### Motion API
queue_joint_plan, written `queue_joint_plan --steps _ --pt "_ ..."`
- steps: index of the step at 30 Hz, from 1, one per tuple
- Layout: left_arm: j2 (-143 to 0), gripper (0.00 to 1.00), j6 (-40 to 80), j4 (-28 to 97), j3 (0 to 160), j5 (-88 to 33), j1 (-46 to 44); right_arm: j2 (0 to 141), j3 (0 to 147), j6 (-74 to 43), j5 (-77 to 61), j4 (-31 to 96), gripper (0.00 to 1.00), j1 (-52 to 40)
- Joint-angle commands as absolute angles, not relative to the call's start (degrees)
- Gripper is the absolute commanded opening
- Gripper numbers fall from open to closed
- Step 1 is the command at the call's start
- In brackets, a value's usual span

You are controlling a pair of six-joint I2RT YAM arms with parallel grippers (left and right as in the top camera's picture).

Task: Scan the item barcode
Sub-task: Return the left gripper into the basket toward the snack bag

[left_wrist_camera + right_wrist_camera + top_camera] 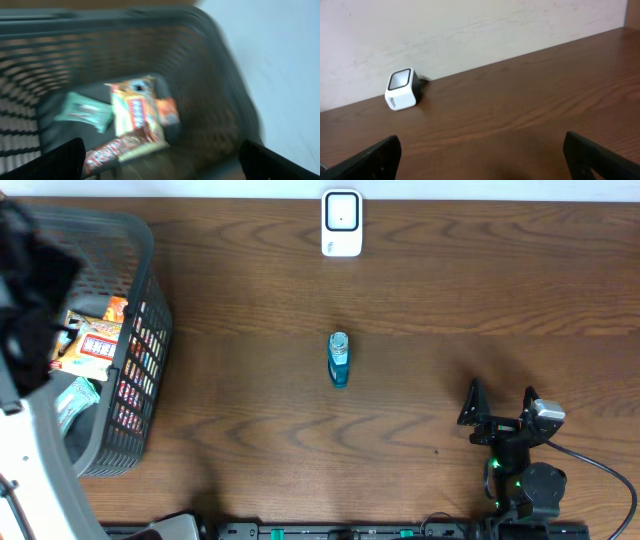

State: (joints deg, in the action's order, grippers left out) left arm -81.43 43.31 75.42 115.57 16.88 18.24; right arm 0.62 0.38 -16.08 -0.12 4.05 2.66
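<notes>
Left tool [165,162] spread wide and empty above the grey mesh basket [140,240] at the left edge of the overhead frame; right tool [500,405] likewise spread and empty at lower right, over the tabletop [450,300]. Candidate items in two places: a small blue bottle [338,360] lying alone at mid-frame, well apart from both tools, and snack packets down in the basket. Judging by the left tool's place, probably a pick from the basket in hand. Left wrist view badly blurred, so wait for a steady picture before committing. Choose the yellow-orange packet [135,112] lying at mid-frame rather than the green packet [85,111] to its left or the red-brown bar [112,150] just below it in the frame. Come down vertically, clear of the basket wall at right, close across the packet's narrow width, and lift without dragging the neighbours. Barcode side impossible to tell from here; check it once clear of the rim, then turn that face toward the white scanner [342,223] at top centre, flat and unwrinkled.
</notes>
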Motion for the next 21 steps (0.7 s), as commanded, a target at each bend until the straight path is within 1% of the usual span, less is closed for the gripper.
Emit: queue_joint_plan --steps 1,5,10,16,21 --pt "-83.5 0.98 49.0 75.8 112.2 17.0 24.6 0.3 0.3 -15.6 0.5 4.3 0.99 2.4" --pt "-87.4 0.98 49.0 75.8 107.3 15.6 29.7 0.3 0.3 -15.6 0.5 4.3 0.99 2.4" --pt "-93.3 0.98 49.0 74.7 101.1 12.5 30.6 0.3 0.3 -15.6 0.5 4.3 0.99 2.4" --pt "-99.0 0.98 47.8 67.0 93.5 10.9 30.6 0.3 0.3 -15.6 0.5 4.3 0.99 2.4" --pt "-103.7 0.98 41.2 60.5 90.7 10.9 30.6 0.3 0.3 -15.6 0.5 4.3 0.99 2.4"
